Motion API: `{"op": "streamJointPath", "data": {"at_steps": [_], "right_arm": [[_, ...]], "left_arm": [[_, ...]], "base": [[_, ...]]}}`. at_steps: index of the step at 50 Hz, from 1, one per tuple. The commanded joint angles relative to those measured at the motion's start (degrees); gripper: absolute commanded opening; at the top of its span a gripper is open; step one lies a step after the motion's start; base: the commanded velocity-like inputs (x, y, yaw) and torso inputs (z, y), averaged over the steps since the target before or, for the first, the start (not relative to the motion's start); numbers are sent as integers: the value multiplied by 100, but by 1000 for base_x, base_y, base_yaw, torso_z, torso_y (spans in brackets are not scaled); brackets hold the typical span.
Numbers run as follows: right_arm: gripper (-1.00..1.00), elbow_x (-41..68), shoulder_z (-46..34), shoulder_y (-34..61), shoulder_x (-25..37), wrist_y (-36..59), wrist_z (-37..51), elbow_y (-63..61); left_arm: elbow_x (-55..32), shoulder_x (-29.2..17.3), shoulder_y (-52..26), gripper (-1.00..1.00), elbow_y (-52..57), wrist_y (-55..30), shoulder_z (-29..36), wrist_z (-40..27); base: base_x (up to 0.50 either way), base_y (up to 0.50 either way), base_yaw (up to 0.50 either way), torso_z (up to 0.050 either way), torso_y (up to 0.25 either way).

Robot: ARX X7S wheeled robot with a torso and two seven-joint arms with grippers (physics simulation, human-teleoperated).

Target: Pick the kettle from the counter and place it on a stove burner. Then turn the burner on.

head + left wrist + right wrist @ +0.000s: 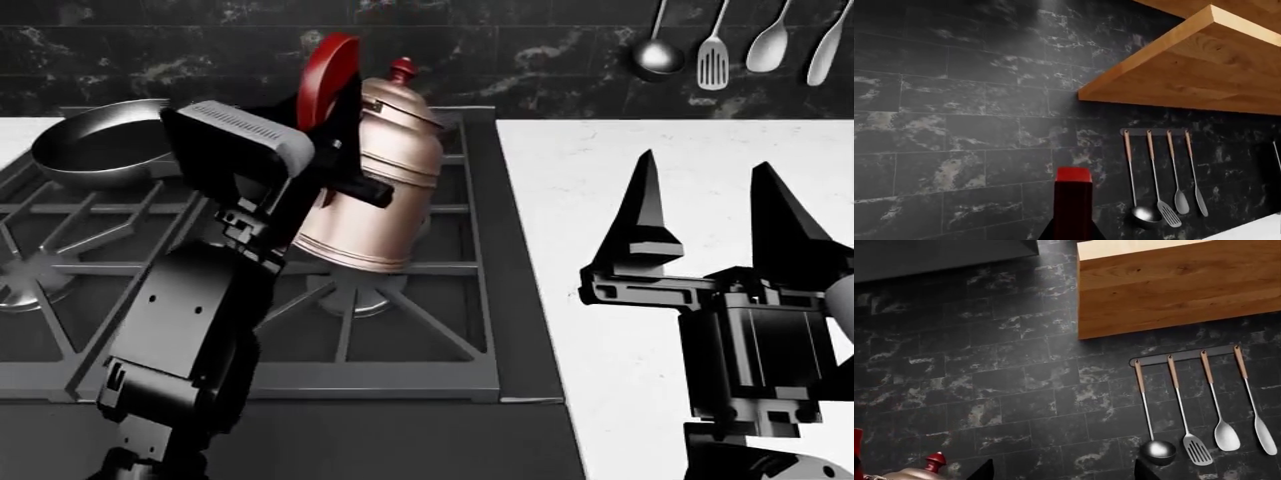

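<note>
Kettle (371, 190): upright, carried by its red handle (328, 75) in the left claw (334, 150), base over the star-grated stove burner (350, 290); seated or hovering, cannot tell. Right claw (707, 215): wide, empty, over the white tabletop (587, 180), farther off.

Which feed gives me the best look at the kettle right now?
The head view: it shows the kettle nearly whole, body, lid and red handle, over the stove grate, with the left arm partly covering it. The right wrist view catches only the top of its lid with the knob, and a bit of the red handle; the left wrist view shows just a red-topped dark shape.
</note>
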Motion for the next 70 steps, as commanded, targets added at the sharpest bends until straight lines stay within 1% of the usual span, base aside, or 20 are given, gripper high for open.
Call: {"op": "streamJointPath", "data": {"at_steps": [1, 14, 22, 31, 46, 57, 70], "right_arm": [[100, 29, 1, 1, 22, -12, 26, -8], [100, 41, -8, 4, 40, -51, 39, 22], [100, 28, -36, -14, 52, -74, 49, 12], [100, 22, -71, -32, 71, -74, 74, -28], [100, 26, -110, -47, 100, -94, 97, -43], [100, 71, -94, -54, 119, -111, 122, -51], [100, 98, -129, -26, 141, -93, 156, -66]], "left_arm": [[-22, -82, 612, -100, 108, 75, 89, -55], [65, -337, 1352, -100, 769, 147, 136, -236], [50, -489, 1655, -100, 1079, 178, 84, -323], [76, -553, 2093, -100, 1104, 391, 111, -305], [85, -635, 2499, -100, 922, 652, 44, -318], [109, -770, 2898, -100, 994, 768, 57, -307], [138, -815, 3108, -100, 951, 849, 34, -379]], "base": [[0, 0, 0, 0, 0], [0, 0, 0, 0, 0], [0, 0, -1, 0, 0], [0, 0, -2, 0, 0], [1, 0, -2, -1, 0], [1, 0, -2, -1, 0], [2, -1, -3, -1, 0]]}}
